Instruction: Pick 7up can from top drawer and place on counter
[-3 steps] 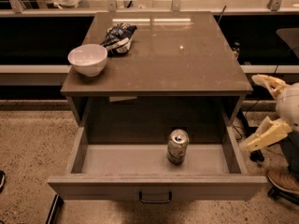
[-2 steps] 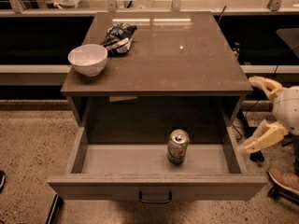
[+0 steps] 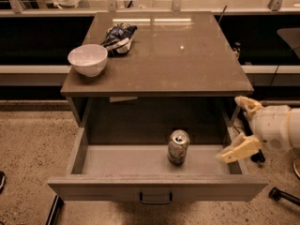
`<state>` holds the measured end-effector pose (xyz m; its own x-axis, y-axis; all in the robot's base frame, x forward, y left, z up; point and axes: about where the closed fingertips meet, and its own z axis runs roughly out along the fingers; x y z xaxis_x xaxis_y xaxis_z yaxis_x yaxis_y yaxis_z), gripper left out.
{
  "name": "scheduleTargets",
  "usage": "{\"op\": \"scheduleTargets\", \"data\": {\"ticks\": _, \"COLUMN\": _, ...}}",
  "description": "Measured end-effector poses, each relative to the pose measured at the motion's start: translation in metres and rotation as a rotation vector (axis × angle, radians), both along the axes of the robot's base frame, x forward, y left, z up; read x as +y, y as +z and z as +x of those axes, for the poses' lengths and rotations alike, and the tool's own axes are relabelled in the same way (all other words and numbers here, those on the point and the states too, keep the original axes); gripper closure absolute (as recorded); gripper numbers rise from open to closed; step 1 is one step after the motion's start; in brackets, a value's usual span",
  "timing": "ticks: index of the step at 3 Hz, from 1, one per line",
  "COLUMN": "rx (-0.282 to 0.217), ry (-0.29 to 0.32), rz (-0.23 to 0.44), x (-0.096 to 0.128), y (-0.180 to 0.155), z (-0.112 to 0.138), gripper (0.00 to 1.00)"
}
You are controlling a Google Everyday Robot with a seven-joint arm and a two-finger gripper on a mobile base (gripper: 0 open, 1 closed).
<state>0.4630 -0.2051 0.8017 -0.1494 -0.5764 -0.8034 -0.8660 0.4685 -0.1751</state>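
Observation:
The 7up can [image 3: 178, 146] stands upright in the open top drawer [image 3: 140, 186], right of the drawer's middle, its pull-tab top showing. The drawer is pulled fully out, its dark bar handle [image 3: 155, 199] at the front centre. The counter [image 3: 159, 50] is the glossy brown slab above it. My gripper [image 3: 238, 128] is at the drawer's right side, level with the right wall, to the right of the can and apart from it. Its two pale fingers are spread wide and hold nothing.
A white bowl [image 3: 87, 59] sits on the counter's left edge. A dark blue-and-white snack bag [image 3: 119, 37] lies behind it. A low shelf and railing run along the back. Speckled floor surrounds the cabinet, with dark objects at the lower right [image 3: 283, 196].
The gripper has shifted slightly left toward the drawer's right wall. The can, bowl and bag have not moved.

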Motion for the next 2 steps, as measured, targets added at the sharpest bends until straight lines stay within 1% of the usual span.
{"op": "scheduleTargets", "data": {"ticks": 1, "rx": -0.021, "ry": -0.005, "rz": -0.023, "x": 0.0385, "y": -0.0428, "z": 0.0085, "gripper": 0.0}}
{"op": "scheduleTargets", "data": {"ticks": 2, "rx": -0.021, "ry": -0.005, "rz": -0.023, "x": 0.0386, "y": -0.0428, "z": 0.0085, "gripper": 0.0}}
